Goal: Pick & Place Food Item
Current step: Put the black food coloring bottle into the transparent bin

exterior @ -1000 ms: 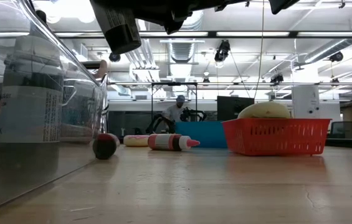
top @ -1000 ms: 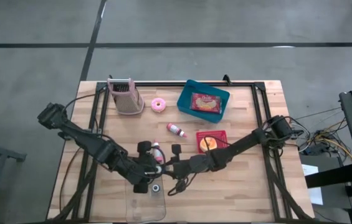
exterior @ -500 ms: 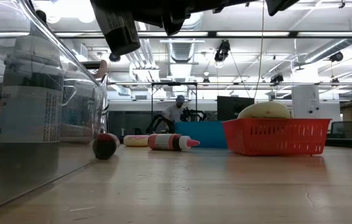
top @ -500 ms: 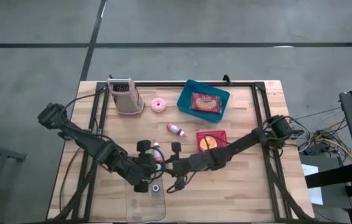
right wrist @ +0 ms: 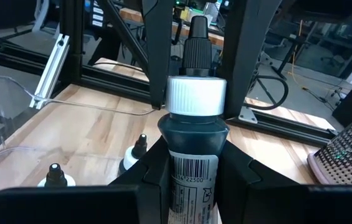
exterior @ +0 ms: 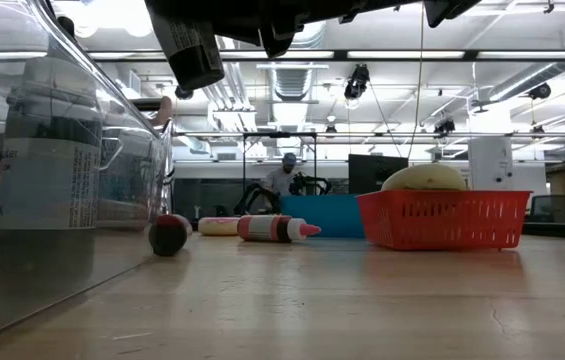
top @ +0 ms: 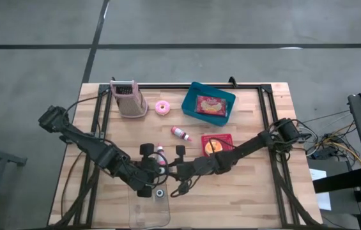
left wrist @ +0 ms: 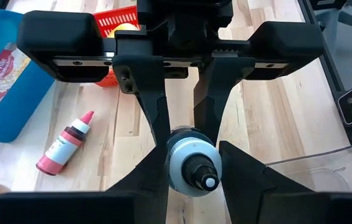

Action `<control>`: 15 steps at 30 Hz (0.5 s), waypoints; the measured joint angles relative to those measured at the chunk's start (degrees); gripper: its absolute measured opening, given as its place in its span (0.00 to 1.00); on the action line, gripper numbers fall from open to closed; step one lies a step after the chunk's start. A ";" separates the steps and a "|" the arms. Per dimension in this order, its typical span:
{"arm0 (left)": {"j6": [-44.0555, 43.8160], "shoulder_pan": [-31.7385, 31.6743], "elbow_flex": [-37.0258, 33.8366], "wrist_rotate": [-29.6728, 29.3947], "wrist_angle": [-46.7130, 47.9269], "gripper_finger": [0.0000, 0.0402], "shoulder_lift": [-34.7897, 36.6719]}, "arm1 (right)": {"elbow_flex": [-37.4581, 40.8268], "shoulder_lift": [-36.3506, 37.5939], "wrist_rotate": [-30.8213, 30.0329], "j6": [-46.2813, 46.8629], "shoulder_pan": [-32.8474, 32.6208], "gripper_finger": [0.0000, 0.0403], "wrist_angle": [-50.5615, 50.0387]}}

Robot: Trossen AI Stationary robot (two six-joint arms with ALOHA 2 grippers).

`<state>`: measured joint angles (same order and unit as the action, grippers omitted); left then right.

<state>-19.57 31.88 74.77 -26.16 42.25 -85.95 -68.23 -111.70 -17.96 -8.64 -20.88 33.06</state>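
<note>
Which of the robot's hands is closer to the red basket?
Right. The right hand sits just beside the red basket, toward the table's middle; the left hand meets it from farther on the other side.

You are in a big robot lab. A wooden tabletop (top: 244,191) stands on a grey concrete floor (top: 33,57). Long ceiling lights (exterior: 522,55) shine overhead, and a person (exterior: 284,178) sits far back among machines.

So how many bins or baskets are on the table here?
3. A blue bin at the far edge, a red basket just nearer, and a clear container at the near edge below the arms. The arms may hide smaller ones.
</note>
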 joint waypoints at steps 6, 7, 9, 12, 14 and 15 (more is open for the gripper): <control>0.32 0.00 0.00 0.38 0.01 0.27 0.07 | -0.30 0.00 0.02 0.02 0.00 0.19 -0.07; 0.33 0.00 0.00 0.44 0.01 0.27 0.07 | -0.33 0.00 -0.02 0.04 0.00 0.19 -0.09; 0.47 0.00 0.01 0.47 -0.01 0.27 0.07 | -0.35 0.00 -0.04 0.16 -0.02 0.20 -0.07; 0.53 -0.02 0.01 0.65 -0.01 0.27 0.07 | -0.35 -0.01 -0.02 1.74 -0.02 0.28 -0.04; 1.13 -0.04 0.04 0.69 0.10 0.27 0.07 | -0.30 0.00 0.02 2.97 -0.04 0.34 0.10; 1.36 -0.04 0.15 0.68 0.24 0.27 0.07 | -0.28 -0.02 0.00 3.64 -0.04 0.37 0.26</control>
<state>-18.21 31.83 74.92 -25.47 42.49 -85.89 -68.51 -111.72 -17.96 -5.01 -20.93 33.32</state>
